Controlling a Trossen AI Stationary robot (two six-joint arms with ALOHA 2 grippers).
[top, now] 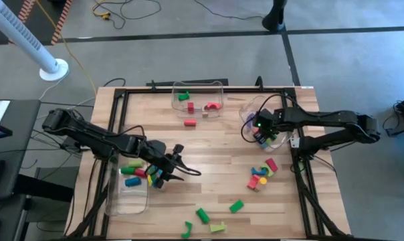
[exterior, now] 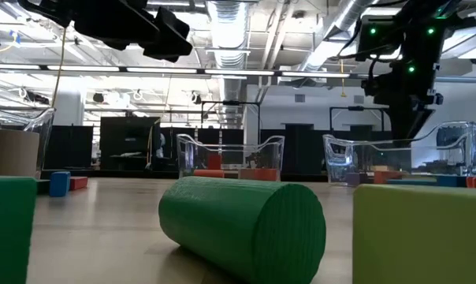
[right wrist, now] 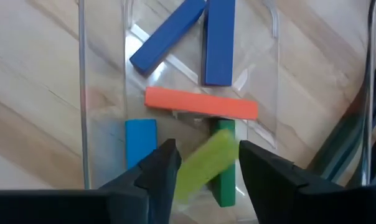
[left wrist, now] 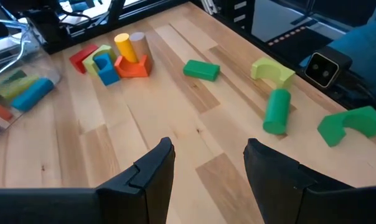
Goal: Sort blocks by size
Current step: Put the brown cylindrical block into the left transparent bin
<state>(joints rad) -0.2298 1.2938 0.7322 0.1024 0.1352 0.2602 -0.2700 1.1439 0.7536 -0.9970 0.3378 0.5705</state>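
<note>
Right gripper [right wrist: 202, 165]: over the clear bin [top: 245, 110] at the table's right rear, fingers parted, with a blurred yellow-green bar [right wrist: 203, 163] between them that looks let go and dropping.
Bin contents: two blue bars [right wrist: 220, 40], an orange bar [right wrist: 200, 103], a light blue block [right wrist: 141, 140] and a green bar [right wrist: 225, 186], all long pieces.
Left gripper [left wrist: 206, 168]: fingers apart and empty, well above bare wood near the left bin [top: 127, 194].
Remaining blocks: a mixed heap [top: 262, 174] right of centre, and green pieces [top: 202, 215] along the front edge (a cylinder [left wrist: 276, 111], arches, a small brick).
Handling: likely light, stiff and smooth; take bars across the narrow sides at mid-length, and cylinders across the round since they may roll.
Surface: pale wooden table [top: 209, 150], flat, framed by dark rails.
Room: grey floor with cables, a white fan base, and ceiling lights and ducts in the low view.
</note>
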